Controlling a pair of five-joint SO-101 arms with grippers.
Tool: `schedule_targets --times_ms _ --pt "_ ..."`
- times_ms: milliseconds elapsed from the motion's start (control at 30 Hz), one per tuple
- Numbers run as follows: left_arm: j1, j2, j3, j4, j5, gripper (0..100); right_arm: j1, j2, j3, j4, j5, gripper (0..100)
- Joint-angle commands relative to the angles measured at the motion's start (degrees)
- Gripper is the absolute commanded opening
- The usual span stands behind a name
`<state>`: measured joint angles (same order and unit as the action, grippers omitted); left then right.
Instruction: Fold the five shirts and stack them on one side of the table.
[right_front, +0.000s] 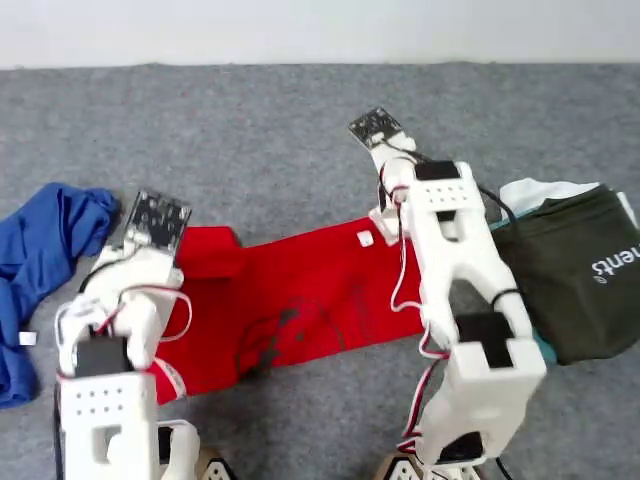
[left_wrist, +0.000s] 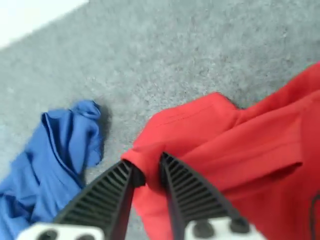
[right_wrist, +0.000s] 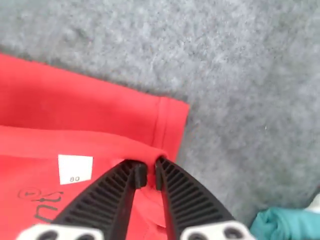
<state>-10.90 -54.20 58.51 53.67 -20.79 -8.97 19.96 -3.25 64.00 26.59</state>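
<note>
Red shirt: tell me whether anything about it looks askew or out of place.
The red shirt lies slanted across the grey table. One sleeve is doubled over and bunched where the left gripper pinches it, and the right gripper pinches a folded edge at the other end. Beside it, the blue shirt is a crumpled, unfolded heap.
</note>
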Motion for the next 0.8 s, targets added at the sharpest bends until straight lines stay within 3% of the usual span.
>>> schedule_targets --times_ms 0,367,533,767 --pt "0.09 11.52 -9.19 -1.23 3.87 5 -0.40 3.21 -8.26 2.24 -0.62 0.9" --pt "0.00 40.88 -24.48 -1.49 4.92 5 -0.84 9.45 -14.86 6.90 -2.29 2.2" --pt "-0.09 50.02 -30.11 -1.23 4.92 6 -2.59 9.98 -14.86 10.07 -2.46 15.5" --pt "-0.09 60.57 -38.37 -0.35 4.92 10 -2.68 7.25 -21.63 19.21 0.35 15.8"
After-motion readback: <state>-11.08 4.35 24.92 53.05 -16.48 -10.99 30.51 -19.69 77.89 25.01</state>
